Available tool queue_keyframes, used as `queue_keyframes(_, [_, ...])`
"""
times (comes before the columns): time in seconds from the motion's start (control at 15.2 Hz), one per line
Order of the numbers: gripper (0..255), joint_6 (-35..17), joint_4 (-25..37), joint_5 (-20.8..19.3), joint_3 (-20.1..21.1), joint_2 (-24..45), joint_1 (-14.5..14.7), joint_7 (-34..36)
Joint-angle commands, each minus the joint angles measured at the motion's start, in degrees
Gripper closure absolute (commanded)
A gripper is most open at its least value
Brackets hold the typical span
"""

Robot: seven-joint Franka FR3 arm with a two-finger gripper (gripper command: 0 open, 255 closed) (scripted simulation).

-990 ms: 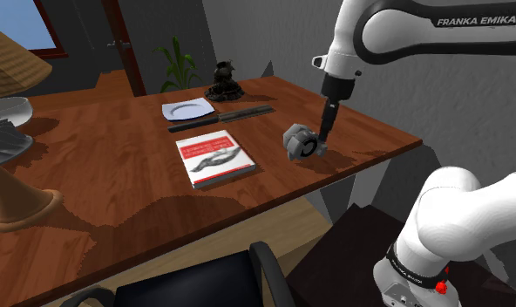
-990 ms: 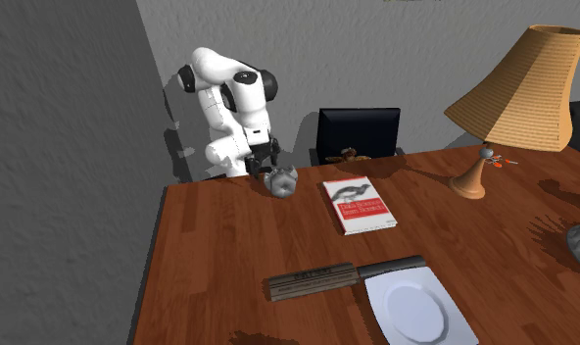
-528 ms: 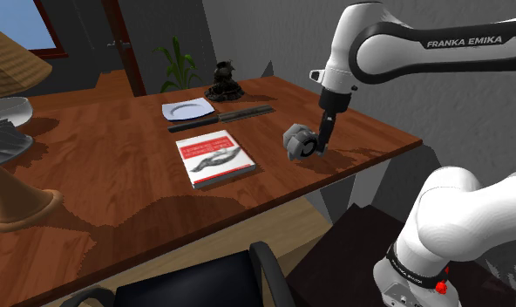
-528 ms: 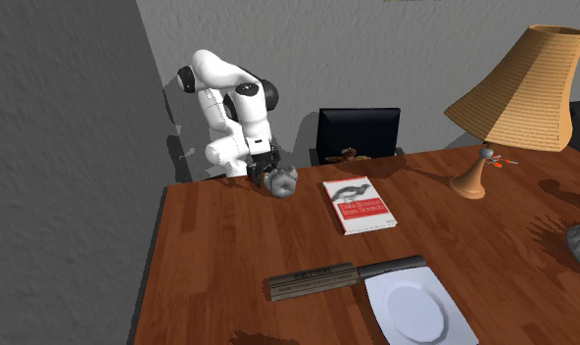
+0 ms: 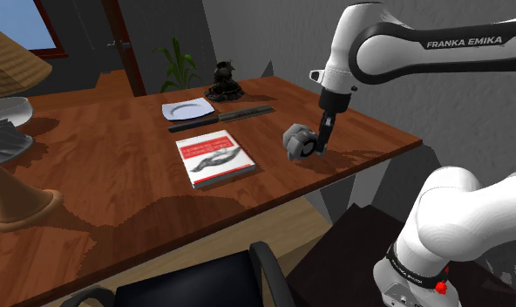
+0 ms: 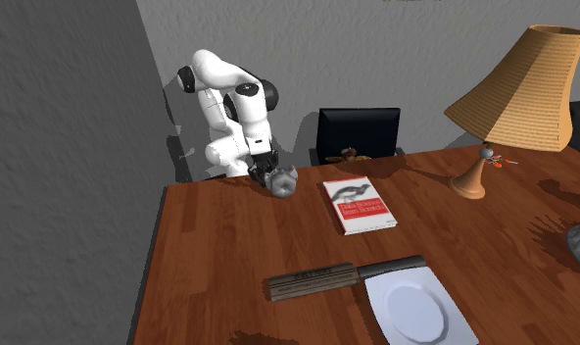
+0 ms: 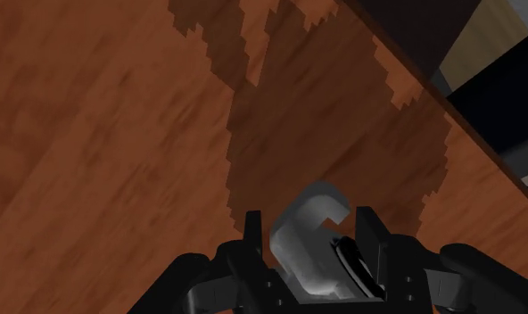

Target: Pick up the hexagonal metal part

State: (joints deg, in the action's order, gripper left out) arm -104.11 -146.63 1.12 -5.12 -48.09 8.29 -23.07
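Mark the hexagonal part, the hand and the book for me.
hexagonal part (image 5: 295,139): shoulder view, its grey outer face.
hand (image 7: 309,221): wrist view, midway between its fingertips.
book (image 5: 214,157): shoulder view, middle of its cover.

The grey hexagonal metal part (image 5: 296,140) is near the table (image 5: 117,174) corner, clasped in the pincer (image 7: 311,220).

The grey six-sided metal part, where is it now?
In the shoulder view, the grey hexagonal metal part is clasped in the black gripper near the brown wooden table's right corner, right of the red-and-white book.
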Motion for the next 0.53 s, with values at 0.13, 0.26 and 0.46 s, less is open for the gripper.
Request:
queue_keyframes(0.13, [255, 0.76, 0.63, -0.05, 0.01, -0.03, -0.04, 0.03])
queue_keyframes(0.26, [255, 2.22, 2.27, -0.01, 0.07, 0.15, 0.0, 0.12])
queue_keyframes(0.46, [255, 4.38, 4.79, 0.06, 0.15, 0.51, 0.07, 0.26])
